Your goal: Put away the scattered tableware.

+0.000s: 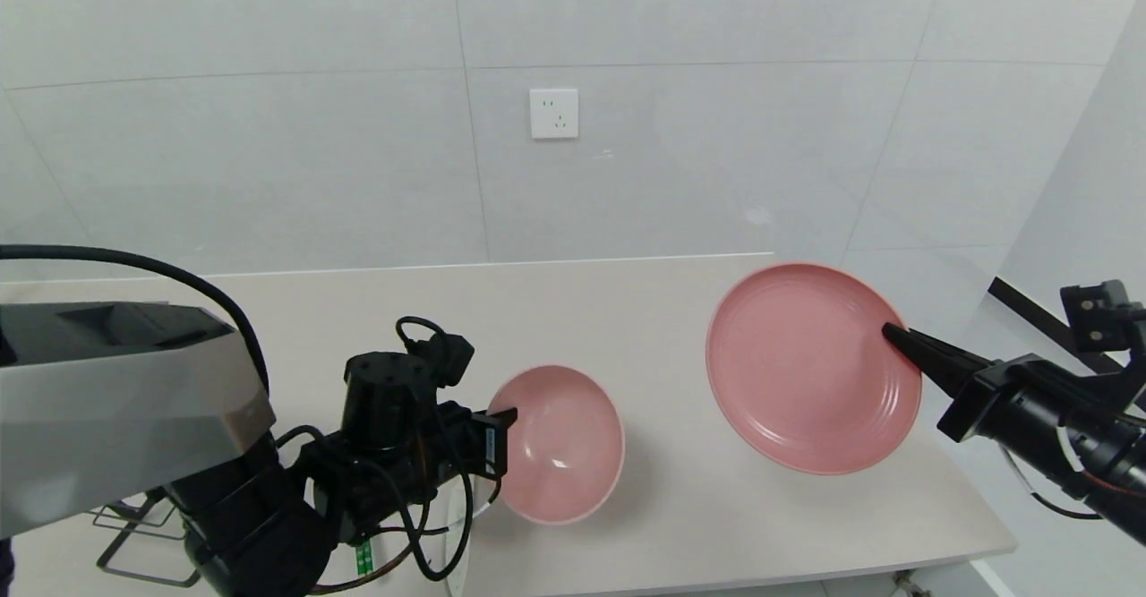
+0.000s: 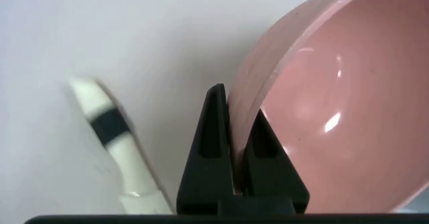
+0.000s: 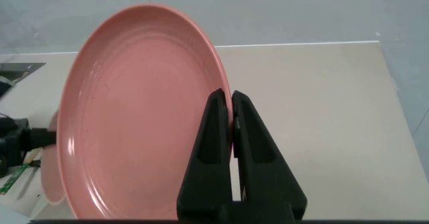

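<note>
The beige table [image 1: 662,311] has a smooth, matte top. It ends at the tiled wall on the far side and drops off along its right edge. The broadest bare stretch of top lies between my two loads and beyond them toward the wall.

My left pincer [image 1: 506,418] [image 2: 236,117] is pinching the left rim of the pink bowl [image 1: 564,445] [image 2: 335,83]. The bowl is round, deep and glossy, and it sits tipped at the near middle of the table with its hollow facing right and up. I cannot tell whether its lower rim touches the top.

My right pincer [image 1: 886,328] [image 3: 231,96] is clamped on the right rim of the pink plate [image 1: 806,364] [image 3: 134,110]. The plate is flat and circular with ridged rings. It is tilted with its face toward me, over the table's right side.

A wire rack [image 1: 134,534] sits at the near left.
</note>
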You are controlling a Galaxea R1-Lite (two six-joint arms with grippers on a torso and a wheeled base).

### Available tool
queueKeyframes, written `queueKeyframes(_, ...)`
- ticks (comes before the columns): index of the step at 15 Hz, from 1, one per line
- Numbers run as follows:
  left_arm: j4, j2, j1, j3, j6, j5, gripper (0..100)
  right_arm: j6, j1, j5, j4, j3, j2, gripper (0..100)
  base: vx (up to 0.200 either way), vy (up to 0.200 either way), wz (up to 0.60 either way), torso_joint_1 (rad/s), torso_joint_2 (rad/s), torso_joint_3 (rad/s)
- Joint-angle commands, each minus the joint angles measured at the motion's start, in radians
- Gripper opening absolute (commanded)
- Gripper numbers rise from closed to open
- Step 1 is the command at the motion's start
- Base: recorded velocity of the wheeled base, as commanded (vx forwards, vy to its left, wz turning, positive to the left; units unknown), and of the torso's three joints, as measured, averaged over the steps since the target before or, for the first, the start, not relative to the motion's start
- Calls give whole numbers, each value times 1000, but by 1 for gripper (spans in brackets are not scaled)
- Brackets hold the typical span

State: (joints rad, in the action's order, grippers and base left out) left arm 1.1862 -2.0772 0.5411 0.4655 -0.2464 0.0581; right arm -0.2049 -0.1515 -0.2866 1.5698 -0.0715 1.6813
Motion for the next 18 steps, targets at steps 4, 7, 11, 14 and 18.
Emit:
queueKeyframes(4, 351, -11, -10, -96, 67, 0, 0, 1, 0, 1, 1, -2, 0, 0, 0, 0, 0, 0, 0, 0)
queueKeyframes(7, 385, -57, -38, -91, 134, 3, 0, 1, 1, 1, 1, -1, 0, 0, 0, 0, 0, 0, 0, 0)
queueKeyframes(11, 385, 137, -52, -110, 127, -26, 0, 33, 4, 3, 1, 4, 0, 0, 0, 0, 0, 0, 0, 0)
queueKeyframes(14, 385, 342, -52, -248, 122, -49, 0, 61, 6, 3, 1, -1, 0, 0, 0, 0, 0, 0, 0, 0)
queueKeyframes(18, 385, 496, -133, -337, 119, -61, 0, 56, 1, 3, 1, -27, 0, 0, 0, 0, 0, 0, 0, 0)
